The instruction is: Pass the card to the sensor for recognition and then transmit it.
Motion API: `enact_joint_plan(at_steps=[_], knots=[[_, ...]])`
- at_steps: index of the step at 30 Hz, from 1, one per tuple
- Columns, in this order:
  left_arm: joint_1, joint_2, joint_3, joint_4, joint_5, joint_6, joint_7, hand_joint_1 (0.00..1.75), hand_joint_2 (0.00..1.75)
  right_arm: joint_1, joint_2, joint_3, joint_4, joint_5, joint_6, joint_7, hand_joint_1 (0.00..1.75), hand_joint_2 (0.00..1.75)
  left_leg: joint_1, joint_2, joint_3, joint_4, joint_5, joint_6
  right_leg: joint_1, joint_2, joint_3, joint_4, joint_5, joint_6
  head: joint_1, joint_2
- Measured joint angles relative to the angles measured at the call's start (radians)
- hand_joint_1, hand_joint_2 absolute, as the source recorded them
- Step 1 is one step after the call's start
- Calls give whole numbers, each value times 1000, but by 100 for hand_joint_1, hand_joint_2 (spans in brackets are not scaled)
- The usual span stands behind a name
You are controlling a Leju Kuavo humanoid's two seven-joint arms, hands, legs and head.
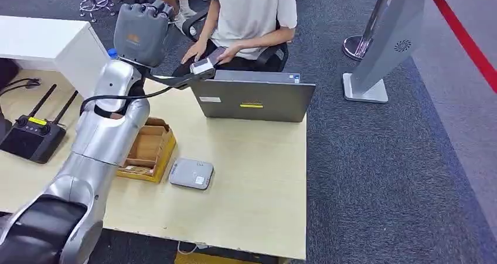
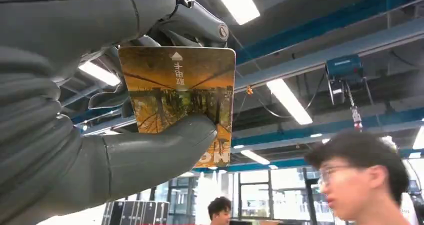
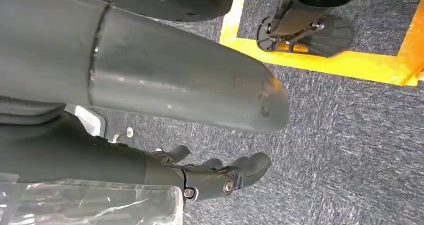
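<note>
Left hand (image 2: 100, 110) raised beyond the far edge of the pale wooden table (image 1: 252, 176), thumb and fingers pinching an orange-brown printed plastic card (image 2: 180, 95). Small grey box sensor (image 1: 191, 173) lies on the table beside a wooden tray (image 1: 147, 151). Right hand (image 3: 190, 135) empty, fingers loosely apart over carpet.

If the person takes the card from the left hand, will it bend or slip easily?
The card looks flat and straight-edged in the left hand, so probably stiff and light. Its printed face seems glossy, so it may slide out from under the thumb with a gentle pull.
</note>
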Motion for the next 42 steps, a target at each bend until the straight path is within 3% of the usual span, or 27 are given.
enact_joint_plan(at_steps=[9, 14, 18, 21, 25, 29, 34, 42], knots=[[50, 21, -18, -81, 18, 2, -23, 175, 175, 3, 0, -3, 1, -17, -6, -2, 0, 0, 0, 1, 1, 0, 0, 0, 0, 1, 1, 0, 0, 0, 0, 0], [295, 109, -51, -347, 23, 31, -40, 175, 175, 13, 0, -27, 1, -42, -23, -7, 0, 0, -1, 4, 2, -2, -2, 0, -1, 4, 0, 0, -2, 0, 2, 0], [598, 209, -60, -558, 2, 150, -77, 175, 175, 23, 2, -58, 1, -66, -42, -13, 0, 0, -1, 9, 5, -3, -7, -1, -1, 9, 2, 0, -6, -1, 0, 0], [818, 248, -60, -638, -5, 211, -80, 175, 175, 26, 2, -81, 1, -73, -55, -13, 0, 0, -1, 9, 5, -3, -9, -1, -1, 8, 1, 0, -9, -1, -1, 0], [964, 262, -60, -660, 21, 186, -80, 175, 175, 27, 2, -98, 1, -71, -56, -6, 0, 0, -1, 5, 4, -3, -10, 0, -1, 3, 2, 0, -10, 0, 0, 0], [1010, 252, -60, -646, 34, 116, -80, 175, 175, 27, 2, -104, 1, -66, -55, -3, 0, 0, -1, 4, 4, -3, -10, 0, -1, 2, 3, -1, -9, 0, 0, 0], [1016, 230, -60, -590, 45, -27, -50, 175, 175, 26, 2, -106, 1, -48, -52, -3, 0, 0, -1, 3, 5, -2, -9, 0, -1, 2, 4, 0, -8, 0, 0, 0], [931, 156, -59, -419, 52, -79, -28, 175, 175, 24, 2, -106, 1, -15, -35, 0, 0, 0, -1, 2, 5, -2, -9, 1, -1, 1, 4, 0, -8, 0, 0, 0]])
